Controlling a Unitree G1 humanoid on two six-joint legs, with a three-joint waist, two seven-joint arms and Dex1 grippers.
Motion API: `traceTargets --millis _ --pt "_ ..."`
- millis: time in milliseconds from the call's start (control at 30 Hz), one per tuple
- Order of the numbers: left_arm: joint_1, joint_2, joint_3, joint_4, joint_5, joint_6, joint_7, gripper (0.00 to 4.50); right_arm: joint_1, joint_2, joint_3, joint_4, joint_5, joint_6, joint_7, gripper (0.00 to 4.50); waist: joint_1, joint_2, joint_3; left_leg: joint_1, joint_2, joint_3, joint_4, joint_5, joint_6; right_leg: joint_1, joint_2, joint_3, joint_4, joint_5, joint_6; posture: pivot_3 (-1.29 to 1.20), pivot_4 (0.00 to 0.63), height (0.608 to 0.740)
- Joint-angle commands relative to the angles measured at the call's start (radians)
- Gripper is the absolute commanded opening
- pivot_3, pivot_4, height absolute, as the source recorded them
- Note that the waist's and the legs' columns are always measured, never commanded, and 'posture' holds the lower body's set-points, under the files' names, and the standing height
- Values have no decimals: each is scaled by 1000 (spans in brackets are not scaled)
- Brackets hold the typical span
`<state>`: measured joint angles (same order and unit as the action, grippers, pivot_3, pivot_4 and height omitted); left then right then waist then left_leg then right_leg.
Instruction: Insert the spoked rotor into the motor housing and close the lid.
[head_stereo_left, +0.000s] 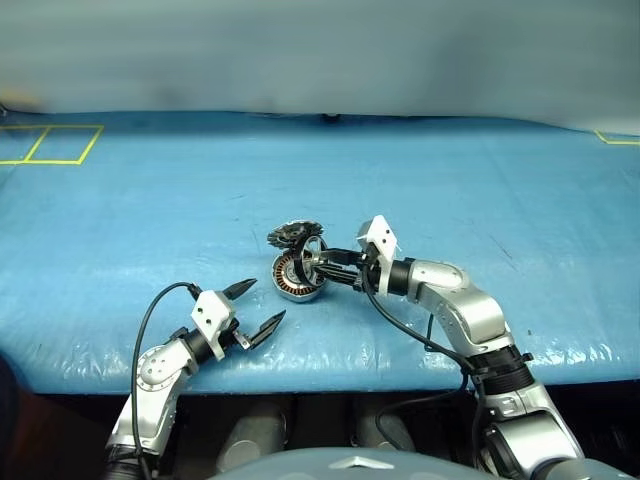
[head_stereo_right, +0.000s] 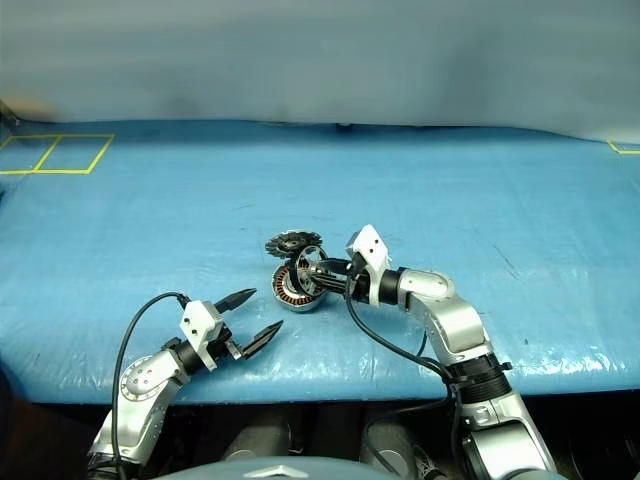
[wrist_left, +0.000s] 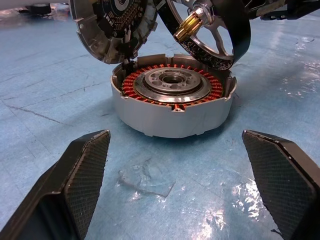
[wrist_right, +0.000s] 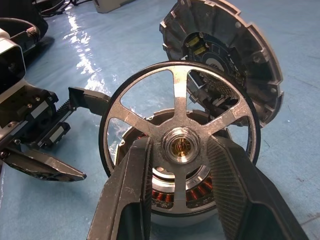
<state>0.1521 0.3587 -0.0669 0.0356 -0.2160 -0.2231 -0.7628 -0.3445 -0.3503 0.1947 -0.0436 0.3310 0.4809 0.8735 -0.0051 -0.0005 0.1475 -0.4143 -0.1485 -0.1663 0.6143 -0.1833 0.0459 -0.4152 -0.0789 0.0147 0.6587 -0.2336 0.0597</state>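
One motor housing (wrist_left: 172, 107) holds copper windings; right end effector (wrist_right: 180, 165) grips spoked rotor (wrist_right: 179, 145); left end effector (head_stereo_left: 255, 310) gapes.

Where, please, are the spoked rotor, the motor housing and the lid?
spoked rotor (wrist_right: 182, 145): right wrist view, centre hub.
motor housing (wrist_left: 170, 120): left wrist view, grey outer wall.
lid (wrist_right: 227, 45): right wrist view, toothed inner face.

— How many motor parts lie out on the blue table (head_stereo_left: 520, 180)?
— Three: one motor housing (wrist_left: 172, 107) with copper windings, one lid (wrist_right: 225, 55) standing open at its rim, and one spoked rotor (wrist_right: 179, 142).
— How many spokes does the rotor have?
— Six, two of them hidden.
— And grippers?
— Two: one left gripper (head_stereo_left: 255, 306), one right gripper (head_stereo_left: 318, 266), each with two black fingers.
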Motion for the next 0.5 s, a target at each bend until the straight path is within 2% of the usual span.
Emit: traceTargets --millis 33,267,500 --pt "2 1 5 -24 -7 -7 6 4500 -20 -3 3 -13 0 -14 9 1375 0 0 0 0 0 0 0 0 0 0 0 0 0 0 0 0 150 740" --pt "1 1 4 -21 -5 -6 12 4500 -19 -19 27 -36 -18 -31 30 3516 0 0 0 0 0 0 0 0 0 0 0 0 0 0 0 0 150 740" --pt "0 3 4 -18 -1 -8 18 4500 -25 16 8 -21 6 -19 -5 3516 -3 0 0 0 0 0 0 0 0 0 0 0 0 0 0 0 150 740"
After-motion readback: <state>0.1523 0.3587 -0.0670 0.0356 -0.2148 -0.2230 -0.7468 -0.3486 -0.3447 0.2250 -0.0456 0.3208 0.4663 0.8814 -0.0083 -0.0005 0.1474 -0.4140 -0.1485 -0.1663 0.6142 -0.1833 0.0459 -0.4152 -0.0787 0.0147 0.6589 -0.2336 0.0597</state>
